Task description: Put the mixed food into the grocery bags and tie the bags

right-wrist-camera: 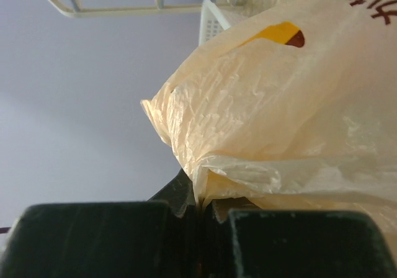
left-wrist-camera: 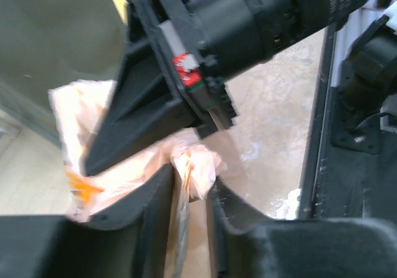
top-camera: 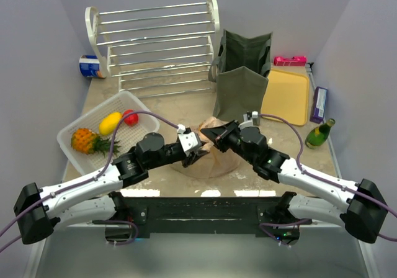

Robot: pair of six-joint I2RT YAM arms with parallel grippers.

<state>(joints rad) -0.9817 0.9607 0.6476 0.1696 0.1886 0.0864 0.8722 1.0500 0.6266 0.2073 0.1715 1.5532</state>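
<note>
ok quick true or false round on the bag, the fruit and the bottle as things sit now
1. The right gripper is shut on the peach plastic bag. True.
2. The pineapple lies inside the green tote. False: it lies in the white basket with a yellow and a red fruit.
3. The green bottle stands on the yellow tray. False: it is off the tray, near the table's right edge.
4. The green tote stands beyond the peach plastic bag, farther from the arm bases. True.
</note>
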